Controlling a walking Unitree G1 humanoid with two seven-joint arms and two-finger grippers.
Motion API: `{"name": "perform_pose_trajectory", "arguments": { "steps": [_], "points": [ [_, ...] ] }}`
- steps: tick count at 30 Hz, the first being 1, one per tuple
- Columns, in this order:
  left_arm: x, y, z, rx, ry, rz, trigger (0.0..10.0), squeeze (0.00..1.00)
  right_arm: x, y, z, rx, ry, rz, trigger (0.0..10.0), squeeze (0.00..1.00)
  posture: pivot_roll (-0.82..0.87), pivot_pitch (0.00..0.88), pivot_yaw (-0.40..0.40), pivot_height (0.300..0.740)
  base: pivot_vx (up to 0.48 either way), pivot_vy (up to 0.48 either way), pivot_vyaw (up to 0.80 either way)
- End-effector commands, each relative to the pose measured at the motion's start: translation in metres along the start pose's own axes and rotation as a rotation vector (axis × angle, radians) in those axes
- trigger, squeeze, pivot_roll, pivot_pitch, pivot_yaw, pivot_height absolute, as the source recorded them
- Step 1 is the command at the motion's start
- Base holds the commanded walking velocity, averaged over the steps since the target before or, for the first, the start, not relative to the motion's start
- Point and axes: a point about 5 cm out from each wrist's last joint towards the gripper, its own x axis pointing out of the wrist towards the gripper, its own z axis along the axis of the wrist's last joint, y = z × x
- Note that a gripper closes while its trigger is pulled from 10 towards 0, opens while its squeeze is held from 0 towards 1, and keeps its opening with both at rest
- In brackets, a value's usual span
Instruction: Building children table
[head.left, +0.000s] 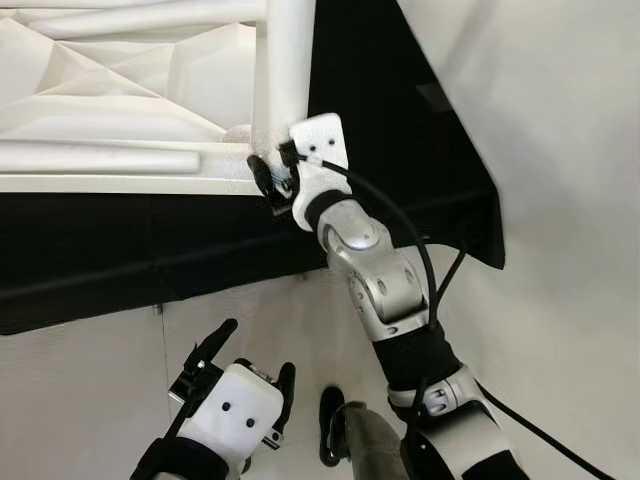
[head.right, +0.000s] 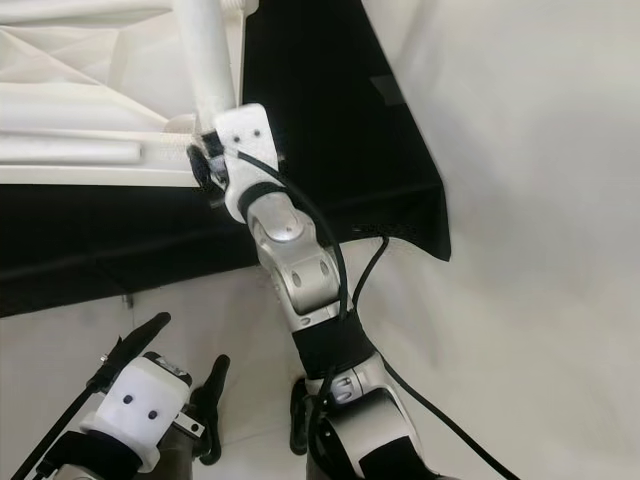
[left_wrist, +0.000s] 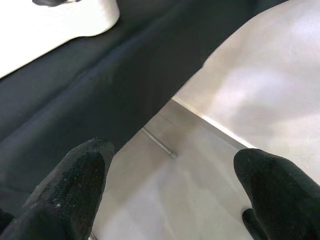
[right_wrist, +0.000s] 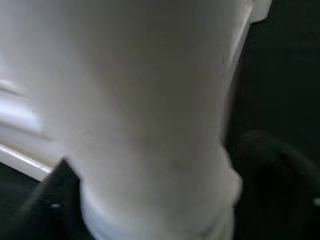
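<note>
right gripper (head.left: 272, 180) clamps the base of a white table leg (head.left: 283, 60) on the upturned tabletop (head.left: 110, 90); left gripper (head.left: 245, 365) hangs open, empty, over the floor.

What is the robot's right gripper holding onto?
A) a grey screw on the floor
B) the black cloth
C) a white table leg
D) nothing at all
C: the right gripper is closed around the base of the upright white table leg, where it meets the upside-down tabletop; the right wrist view shows the leg between its fingers.
</note>
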Motion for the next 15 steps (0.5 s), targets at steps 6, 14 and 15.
{"name": "perform_pose_trajectory", "arguments": {
  "steps": [6,14,15],
  "points": [
    [-0.001,-0.006,-0.004,-0.008,0.025,-0.022,10.0,0.00,0.004,0.014,-0.002,-0.034,-0.060,0.229,10.0,0.00,-0.01,0.395,-0.112,0.740,0.000,0.000,0.00],
    [0.001,-0.007,-0.005,-0.007,0.022,-0.015,10.0,0.00,0.019,-0.009,0.031,-0.094,-0.123,0.630,10.0,0.00,-0.01,0.385,-0.129,0.740,0.000,0.000,0.00],
    [0.001,-0.008,-0.005,-0.008,0.022,-0.014,10.0,0.00,0.022,-0.013,0.036,-0.095,-0.128,0.657,10.0,0.00,-0.01,0.382,-0.134,0.740,0.000,0.000,0.00]
  ]
}}
